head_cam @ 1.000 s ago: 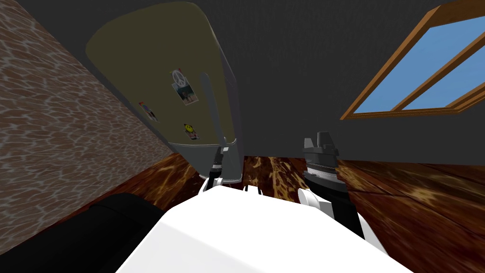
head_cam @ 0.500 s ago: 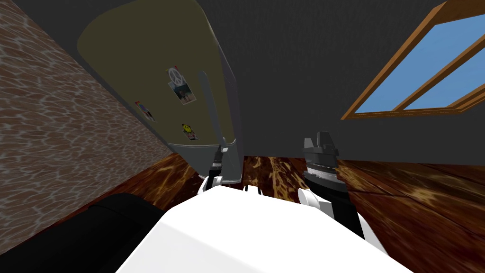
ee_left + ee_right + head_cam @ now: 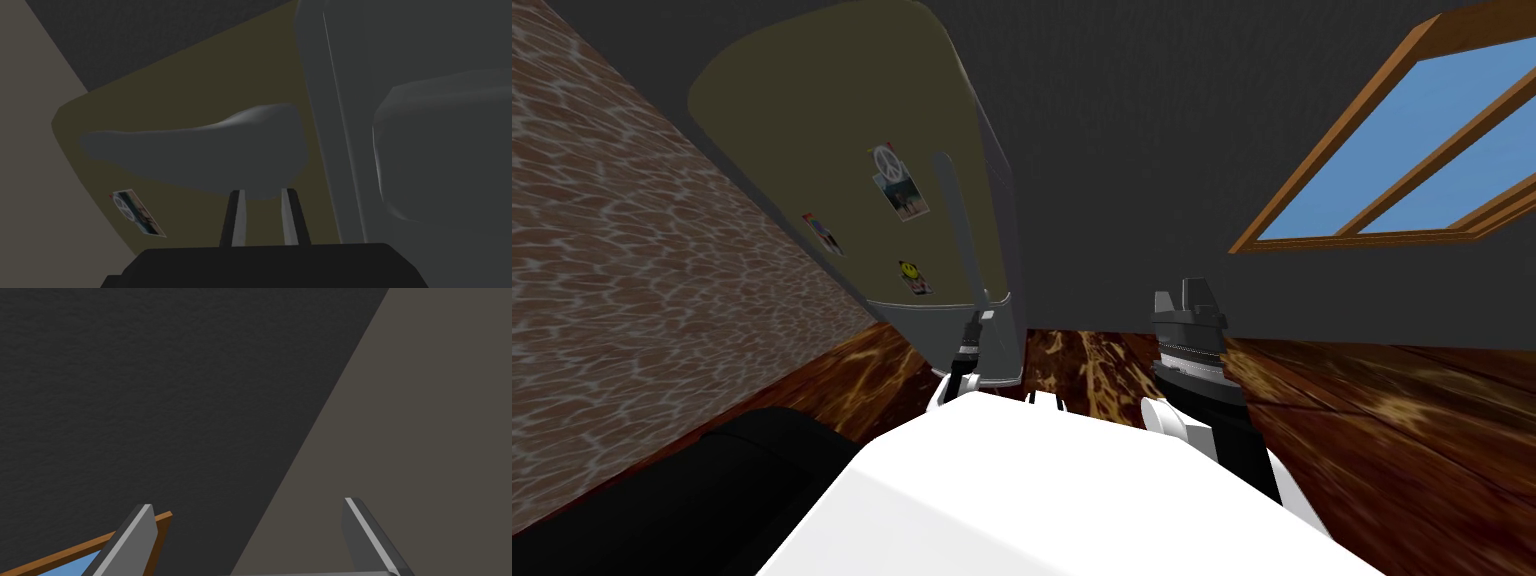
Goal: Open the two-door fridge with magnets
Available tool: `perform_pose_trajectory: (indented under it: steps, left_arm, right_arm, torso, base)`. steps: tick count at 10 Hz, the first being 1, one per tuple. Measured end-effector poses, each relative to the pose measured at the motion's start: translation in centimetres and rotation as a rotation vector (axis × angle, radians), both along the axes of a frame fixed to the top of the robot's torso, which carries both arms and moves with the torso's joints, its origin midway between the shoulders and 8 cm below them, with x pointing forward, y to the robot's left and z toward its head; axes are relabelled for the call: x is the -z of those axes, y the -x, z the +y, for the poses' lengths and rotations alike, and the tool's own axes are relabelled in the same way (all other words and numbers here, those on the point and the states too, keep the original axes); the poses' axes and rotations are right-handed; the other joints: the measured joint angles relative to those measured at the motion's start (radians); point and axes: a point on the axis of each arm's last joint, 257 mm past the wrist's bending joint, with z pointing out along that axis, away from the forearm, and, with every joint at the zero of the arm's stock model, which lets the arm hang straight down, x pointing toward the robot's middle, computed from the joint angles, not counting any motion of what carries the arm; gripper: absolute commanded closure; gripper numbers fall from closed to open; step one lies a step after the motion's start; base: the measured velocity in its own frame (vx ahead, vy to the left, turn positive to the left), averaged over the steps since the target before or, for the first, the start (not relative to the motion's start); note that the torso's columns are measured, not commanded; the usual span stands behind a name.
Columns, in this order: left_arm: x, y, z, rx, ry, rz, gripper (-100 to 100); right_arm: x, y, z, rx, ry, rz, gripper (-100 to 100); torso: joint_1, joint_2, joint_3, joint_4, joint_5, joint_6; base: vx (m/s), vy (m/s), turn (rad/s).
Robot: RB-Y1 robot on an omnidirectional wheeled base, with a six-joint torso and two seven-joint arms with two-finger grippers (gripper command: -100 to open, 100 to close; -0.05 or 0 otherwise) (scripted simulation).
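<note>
Wooden floor (image 3: 1372, 400) is lying open right of the olive fridge (image 3: 842, 130), standing far left. The left end effector (image 3: 263, 192) is pinching its grey handle (image 3: 957, 220) low down; the right end effector (image 3: 248, 503) is gaping wide.

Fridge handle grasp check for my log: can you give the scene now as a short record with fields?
fridge door: olive front, grey section below it
magnets: three on the door, a peace sign with photo, a smiley, a small picture
handle: grey upright bar near the door's edge
left gripper: at the handle's lower end, fingers narrowly set and shut on it
right gripper: open, holding nothing, off to the fridge's right
</note>
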Motion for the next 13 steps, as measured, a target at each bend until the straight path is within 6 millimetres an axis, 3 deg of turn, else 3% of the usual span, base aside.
perform_pose_trajectory:
  steps: [13]
  left_arm:
    - [-1.4,-1.4,4.3,-0.076,-0.057,0.166,-100]
  right_arm:
    - [0.0,0.0,0.0,0.000,0.000,0.000,0]
  torso:
    - [0.002,0.001,0.001,0.000,0.001,0.000]
  base:
    - [0.011,-0.042,0.011]
